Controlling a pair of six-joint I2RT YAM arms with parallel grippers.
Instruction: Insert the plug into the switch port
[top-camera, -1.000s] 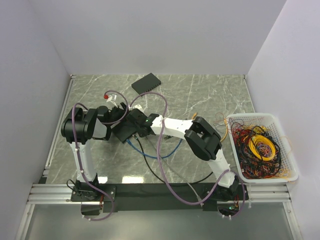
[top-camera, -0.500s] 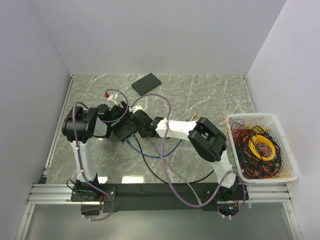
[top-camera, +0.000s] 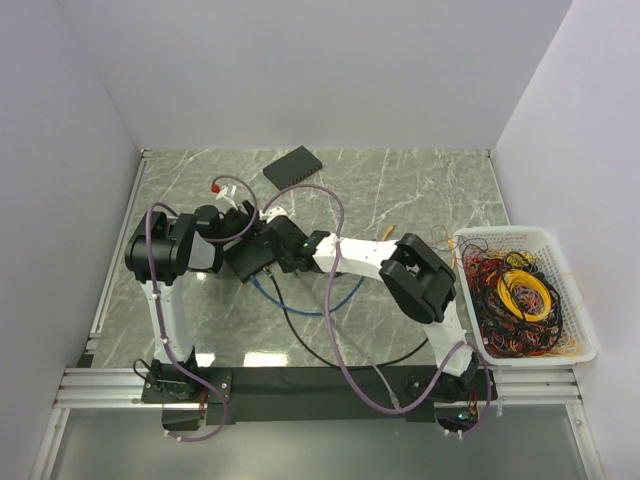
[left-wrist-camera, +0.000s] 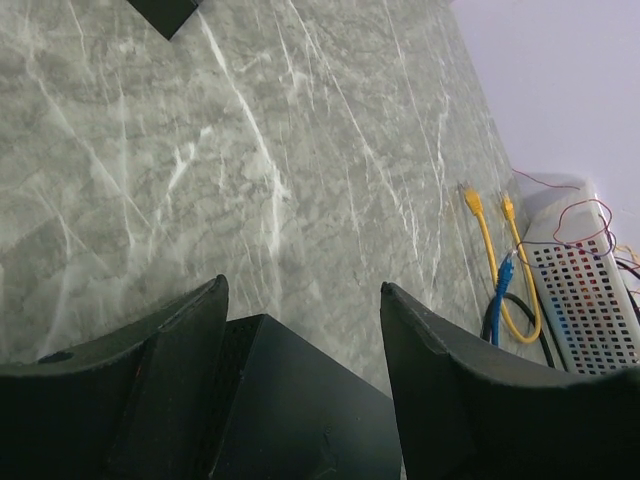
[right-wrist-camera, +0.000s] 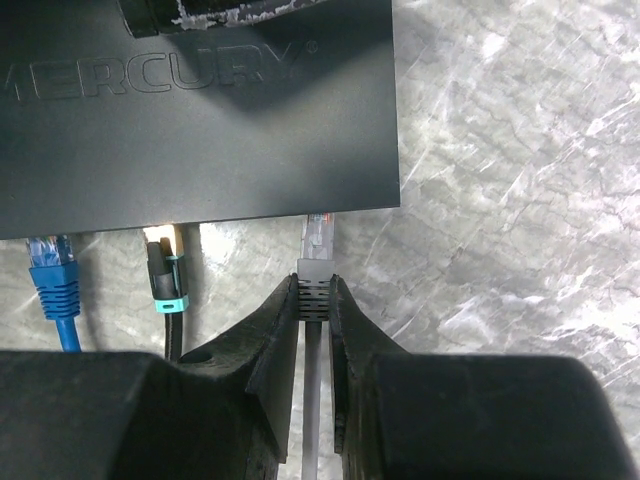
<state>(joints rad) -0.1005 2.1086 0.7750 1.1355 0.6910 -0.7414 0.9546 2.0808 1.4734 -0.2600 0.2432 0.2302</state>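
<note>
The switch (right-wrist-camera: 200, 110) is a dark-grey oblong box lettered MERCURY, lying mid-table (top-camera: 252, 262). Its port side faces my right gripper (right-wrist-camera: 313, 285), which is shut on the ribbed grey boot of the plug (right-wrist-camera: 320, 232). The plug's clear tip touches the switch's front edge at a port near the right corner. How deep it sits is hidden. My left gripper (left-wrist-camera: 303, 285) straddles the switch's corner (left-wrist-camera: 290, 400): the left finger (left-wrist-camera: 190, 340) lies against it, while marble shows before the right finger (left-wrist-camera: 440, 350). It is open.
A blue plug (right-wrist-camera: 50, 262) and a black plug with a teal band (right-wrist-camera: 166, 275) sit in neighbouring ports. A squarer black slab (top-camera: 292, 167) lies at the back. Two yellow cable ends (left-wrist-camera: 472, 200) lie beside the white basket (top-camera: 575, 300) of tangled cables.
The left gripper's fingers have drawn closer together around the switch. The right arm has edged slightly right with the plug in its grip.
</note>
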